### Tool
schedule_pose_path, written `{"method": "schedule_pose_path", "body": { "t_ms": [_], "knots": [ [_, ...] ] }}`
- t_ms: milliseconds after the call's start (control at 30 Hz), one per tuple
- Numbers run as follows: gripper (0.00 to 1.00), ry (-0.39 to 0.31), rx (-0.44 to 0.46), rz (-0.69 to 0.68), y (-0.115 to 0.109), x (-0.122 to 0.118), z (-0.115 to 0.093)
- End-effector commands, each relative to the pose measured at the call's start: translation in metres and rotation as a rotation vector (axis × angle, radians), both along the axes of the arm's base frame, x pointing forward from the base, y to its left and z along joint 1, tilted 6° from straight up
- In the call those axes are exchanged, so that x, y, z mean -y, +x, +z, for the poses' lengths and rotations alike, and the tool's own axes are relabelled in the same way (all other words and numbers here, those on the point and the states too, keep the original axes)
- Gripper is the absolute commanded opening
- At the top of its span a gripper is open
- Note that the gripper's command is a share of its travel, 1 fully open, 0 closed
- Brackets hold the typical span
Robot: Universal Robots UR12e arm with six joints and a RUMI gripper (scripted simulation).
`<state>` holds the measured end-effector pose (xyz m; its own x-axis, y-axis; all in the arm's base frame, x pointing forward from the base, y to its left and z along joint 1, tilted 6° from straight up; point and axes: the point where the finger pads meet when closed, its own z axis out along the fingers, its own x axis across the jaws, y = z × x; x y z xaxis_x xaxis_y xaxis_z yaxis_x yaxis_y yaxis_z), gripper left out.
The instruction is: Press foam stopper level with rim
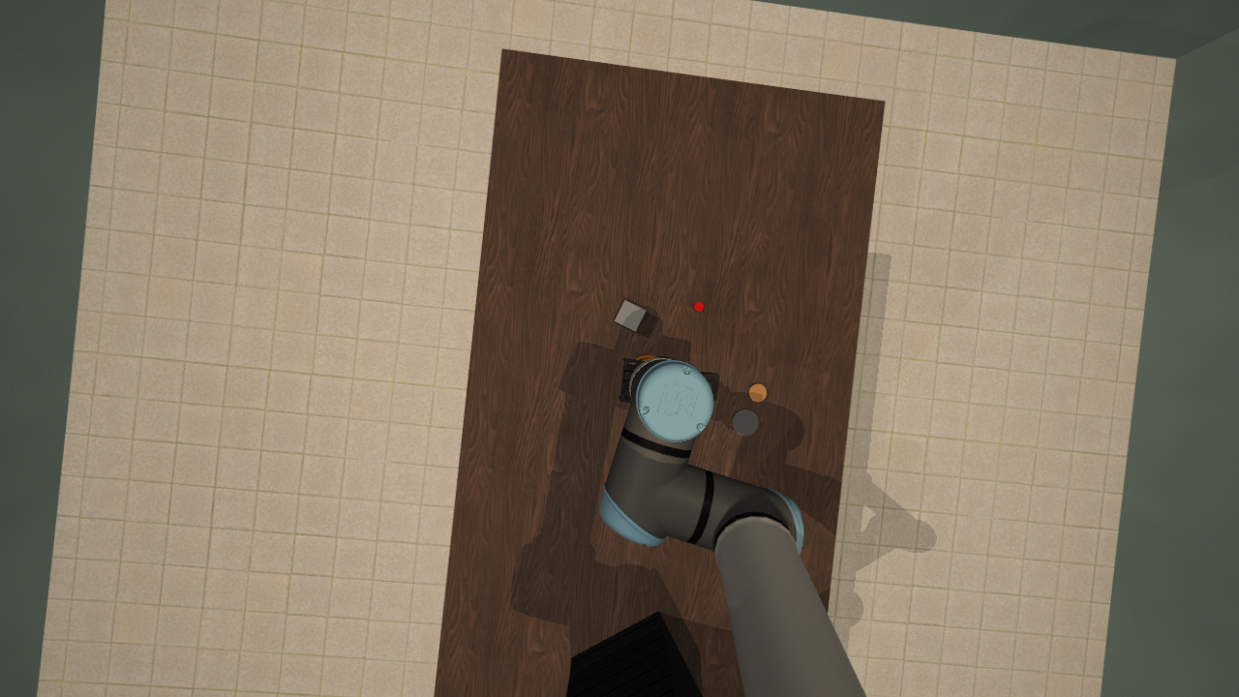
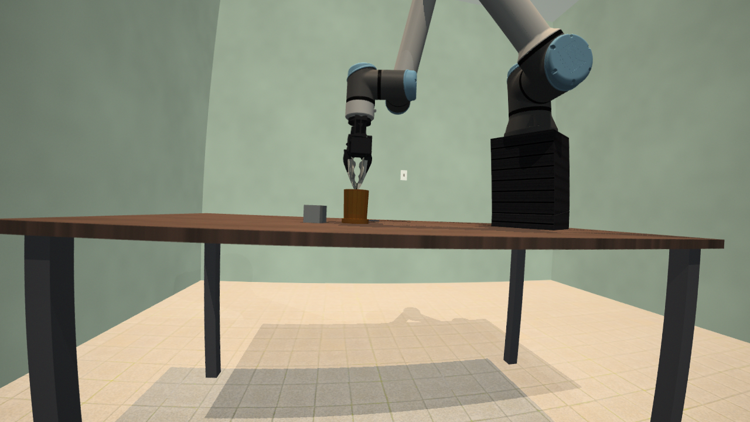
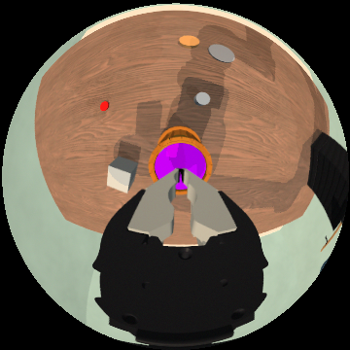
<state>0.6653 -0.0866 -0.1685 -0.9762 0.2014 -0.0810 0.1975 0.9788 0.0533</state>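
Purple at the top, showed the round foam stopper [image 3: 170, 155] inside the mouth of an orange, wooden-looking cylindrical jar [image 1: 644, 357] [image 2: 355, 206] [image 3: 209, 167], upright on the brown wood-grained table [image 1: 693, 173] [image 2: 262, 228] [image 3: 272, 112]. Showed, directly above, the black two-jaw gripper with pale metal fingers [image 1: 625, 381] [image 2: 356, 187], clenched on nothing, with tips together and pointing down.

Step in hand: judged to be the press, or the moment just at its edge. In the exterior view, placed the fingertips at about rim height, with no foam visible above the rim; left actual contact and depth of the stopper undetermined. In the wrist view, placed the tips over the purple face, within the orange ring and rather toward the gripper-body side of centre. From the top view, hid the stopper and most of the jar beneath the wrist.

Next move: judged to call for a short, straight descent if still proud of its final level, then a vertical lift to allow spring-back and a check against the rim. Called for small increments, given the risk of lasting over-insertion, and for no sideways drift, given the risk of shifting or tipping the jar. Included nearby, beside the jar and apart from it, a grey block [image 1: 630, 315] [image 2: 314, 214] [image 3: 121, 175].
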Motion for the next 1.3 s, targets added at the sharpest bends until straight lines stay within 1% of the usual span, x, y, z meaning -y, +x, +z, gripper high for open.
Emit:
{"method": "schedule_pose_path", "body": {
  "t_ms": [0, 433, 667, 1100, 1267],
  "knots": [
    [0.00, 0.000, 0.001, 0.000, 0.000, 0.000, 0.000],
    [0.00, 0.000, 0.001, 0.000, 0.000, 0.000, 0.001],
    [0.00, 0.000, 0.001, 0.000, 0.000, 0.000, 0.006],
    [0.00, 0.000, 0.001, 0.000, -0.003, 0.002, 0.042],
    [0.00, 0.000, 0.001, 0.000, -0.004, 0.002, 0.048]
  ]
}}
